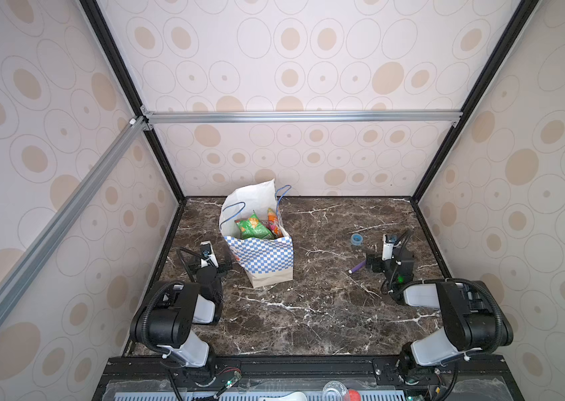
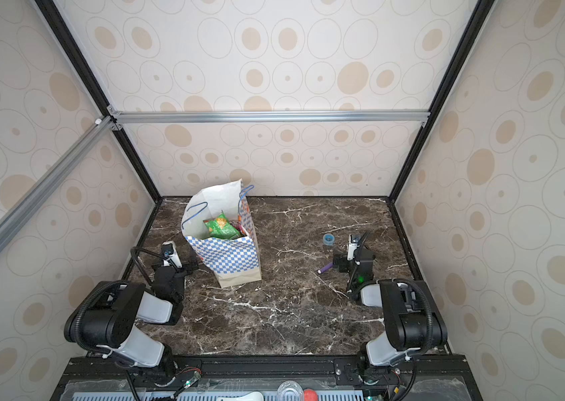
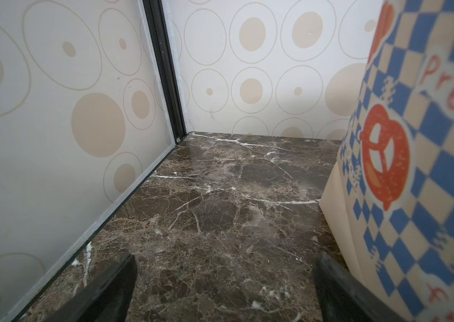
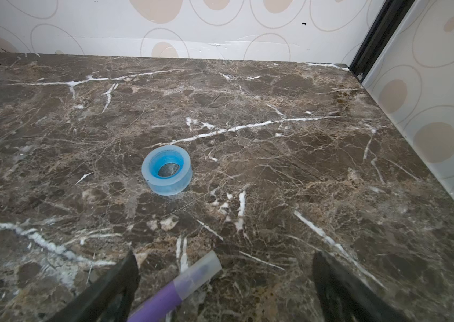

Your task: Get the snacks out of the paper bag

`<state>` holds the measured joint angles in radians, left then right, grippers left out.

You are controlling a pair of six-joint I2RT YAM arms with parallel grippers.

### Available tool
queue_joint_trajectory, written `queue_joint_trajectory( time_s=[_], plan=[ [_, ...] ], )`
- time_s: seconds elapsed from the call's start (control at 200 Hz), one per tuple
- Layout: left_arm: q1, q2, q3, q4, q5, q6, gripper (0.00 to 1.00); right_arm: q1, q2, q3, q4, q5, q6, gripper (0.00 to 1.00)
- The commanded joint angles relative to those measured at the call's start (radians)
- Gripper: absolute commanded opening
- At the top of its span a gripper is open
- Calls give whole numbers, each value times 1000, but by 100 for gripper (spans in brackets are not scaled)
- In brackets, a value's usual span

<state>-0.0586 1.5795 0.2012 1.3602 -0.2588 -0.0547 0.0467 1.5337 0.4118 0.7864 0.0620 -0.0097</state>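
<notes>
Marble table (image 1: 326, 312) fills the lower half of both top views. The paper bag (image 1: 260, 258) stands upright on it, left of centre, mouth open upward, checkered front facing the camera and blue cord handles loose at the rim. Both arms sit low at the lower corners, w/ neither reaching into the bag. Left gripper (image 3: 225, 260) is down near the tabletop just beside the bag's left side, jaws spread wide w/ nothing btwn them. In the left wrist view one finger (image 3: 340, 290) sits right by the bag wall, can't tell if it touches. Right gripper (image 4: 225, 259) is well apart from the bag, mid-right in both top views, jaws also wide apart and gripping nothing. The snacks (image 1: 254, 227) are all inside the bag: a green packet on top, w/ orange and pink bits showing beside it, and no packet on the table. So prob. the very start: approach step, first pick not yet made. A purple pen (image 4: 175, 292) lies on the table btwn the right jaws, unpinched, and a small blue tape roll (image 4: 167, 170) sits just beyond it; neither is a snack, leave both. Next move prob. calls for the nearer left arm to lift above the rim, come down through the open mouth clear of the handles, and pinch the green packet. The bag is tall and light, so it may tip; the right arm could steady it.
</notes>
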Motion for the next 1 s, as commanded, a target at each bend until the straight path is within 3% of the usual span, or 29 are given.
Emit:
queue_joint_trajectory(
  time_s=[0.0,0.995],
  plan=[
    [1,0,12,22,3,21,98,3,6,13,3,-4,-16,100],
    [2,2,12,20,4,21,98,5,3,8,15,-7,-24,100]
  ],
)
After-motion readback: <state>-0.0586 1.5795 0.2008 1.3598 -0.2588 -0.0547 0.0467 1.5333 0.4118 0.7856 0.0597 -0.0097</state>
